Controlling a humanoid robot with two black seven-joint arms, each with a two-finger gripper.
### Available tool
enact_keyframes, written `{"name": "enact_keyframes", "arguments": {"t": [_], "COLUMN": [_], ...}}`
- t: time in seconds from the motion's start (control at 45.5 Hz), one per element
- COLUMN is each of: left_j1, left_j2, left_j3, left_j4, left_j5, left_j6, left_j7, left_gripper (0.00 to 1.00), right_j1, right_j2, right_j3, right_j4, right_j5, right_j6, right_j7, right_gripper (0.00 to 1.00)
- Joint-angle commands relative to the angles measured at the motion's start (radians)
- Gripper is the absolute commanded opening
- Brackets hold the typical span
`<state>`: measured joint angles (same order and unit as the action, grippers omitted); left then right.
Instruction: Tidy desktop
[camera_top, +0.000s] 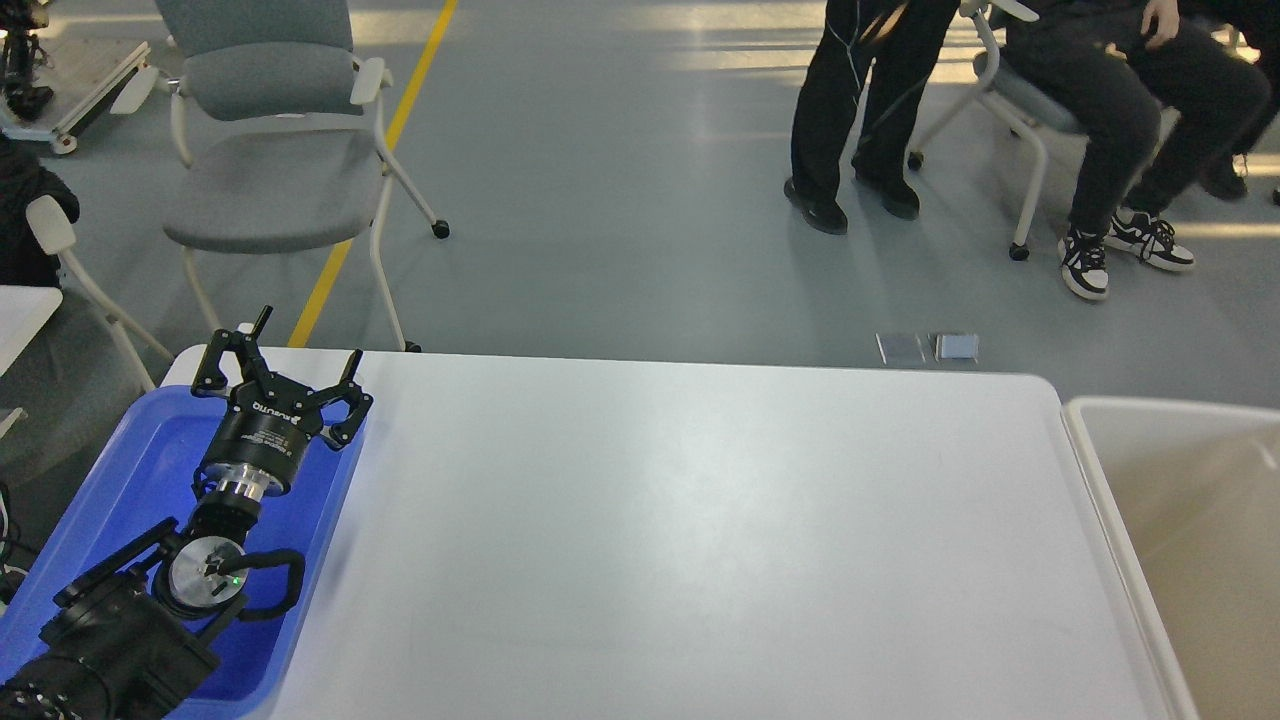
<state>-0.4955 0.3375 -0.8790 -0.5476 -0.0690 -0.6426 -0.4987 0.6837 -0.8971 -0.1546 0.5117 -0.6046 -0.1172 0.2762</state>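
tray (150, 470) lies left of desktop (700, 540), bin (1180, 520) right.

Bright, sharp view: soft glare streaks the desktop (700, 520) (sunlit bands on the far floor (620, 200)), shadows faint.

White desktop (700, 520) carries a blue tray (150, 470).

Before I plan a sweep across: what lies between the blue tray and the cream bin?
In the head view, only the desktop lies between the blue tray and cream bin; nothing rests on it.
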Motion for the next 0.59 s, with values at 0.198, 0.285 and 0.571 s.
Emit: {"name": "enact_keyframes", "arguments": {"t": [0.198,0.285,0.571], "left_j1": [0.0,0.0,0.0], "left_j2": [0.0,0.0,0.0], "left_j3": [0.0,0.0,0.0], "left_j4": [0.0,0.0,0.0], "left_j5": [0.0,0.0,0.0], "left_j6": [0.0,0.0,0.0], "left_j7": [0.0,0.0,0.0], "left_gripper": [1.0,1.0,1.0], "right_j1": [-0.144,-0.145,-0.145], "right_j2": [0.38,0.431,0.463], "right_j3": [0.02,0.021,0.023], "right_j4": [-0.438,-0.479,-0.493], "right_j5": [0.281,0.305,0.388], "right_j6": [-0.004,-0.006,-0.013], "right_j7": [-0.002,-0.009,-0.037], "right_gripper": [0.0,0.0,0.0]}}
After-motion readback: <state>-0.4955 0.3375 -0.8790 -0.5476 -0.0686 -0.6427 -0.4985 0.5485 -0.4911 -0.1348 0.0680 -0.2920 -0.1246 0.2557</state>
